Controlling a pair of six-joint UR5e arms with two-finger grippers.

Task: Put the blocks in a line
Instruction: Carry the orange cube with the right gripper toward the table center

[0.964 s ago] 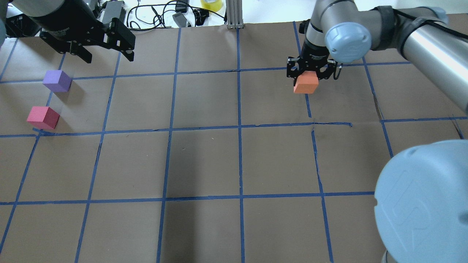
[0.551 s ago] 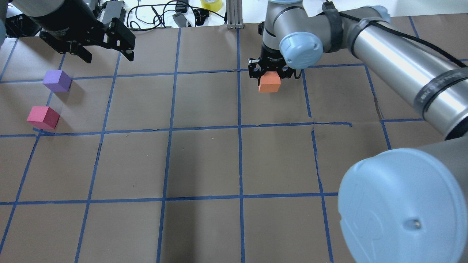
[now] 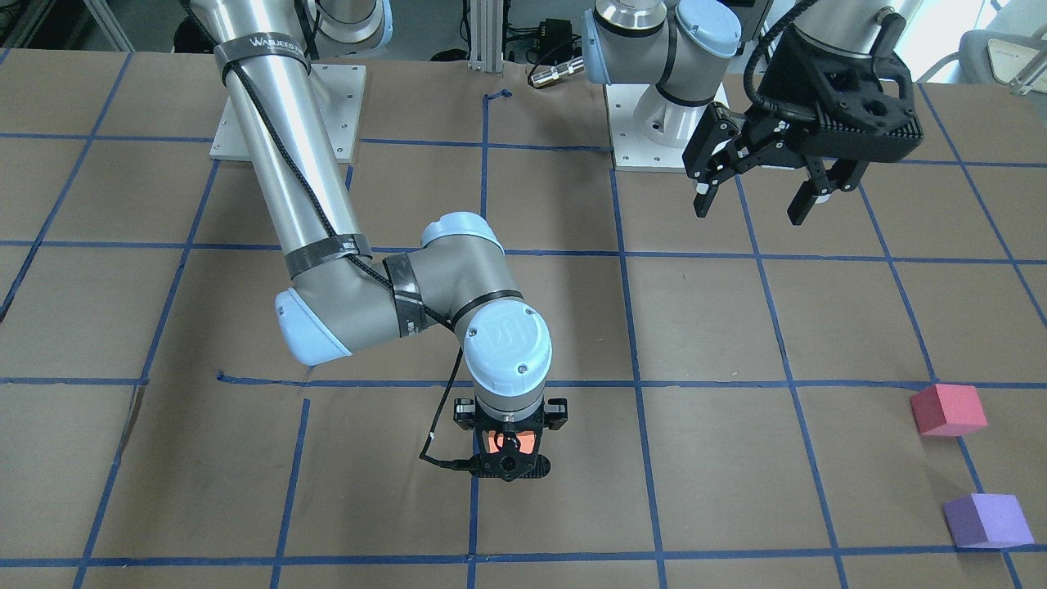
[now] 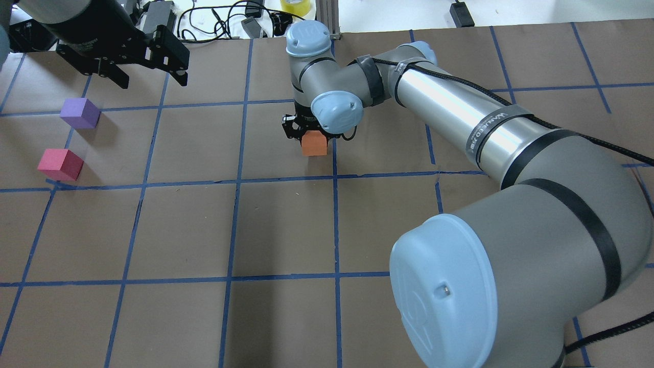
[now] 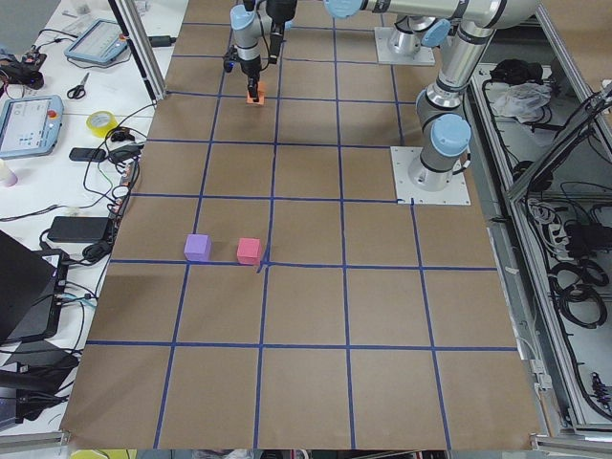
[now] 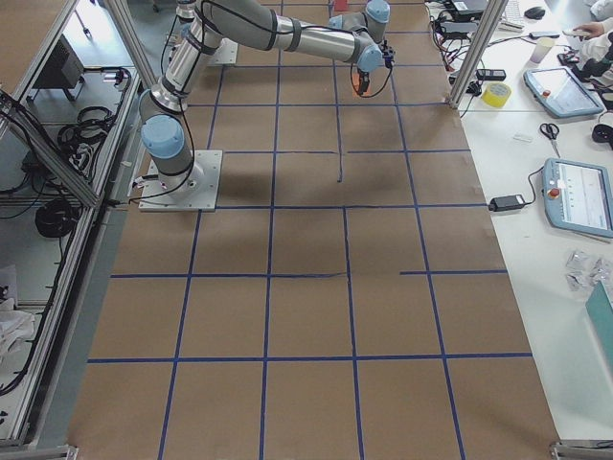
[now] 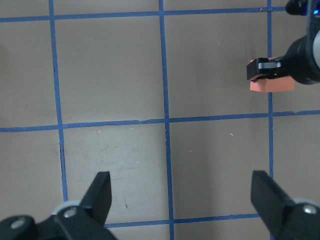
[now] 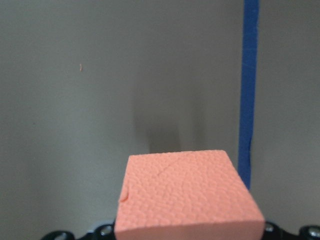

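My right gripper is shut on the orange block and holds it just above the paper, beside the central blue line. The block fills the bottom of the right wrist view and shows in the left wrist view. The purple block and the red-pink block sit apart on the paper at the far left, purple farther back. My left gripper is open and empty, hovering behind and to the right of the purple block. In the front view the left gripper is well above the table.
Blue tape lines divide the brown paper into large squares. Cables, a yellow tape roll and a metal post lie along the far edge. My right arm's elbow covers the near right of the overhead view.
My right arm has swung left with the orange block, from the right half of the table to the centre line. The left gripper and the other two blocks have not moved.
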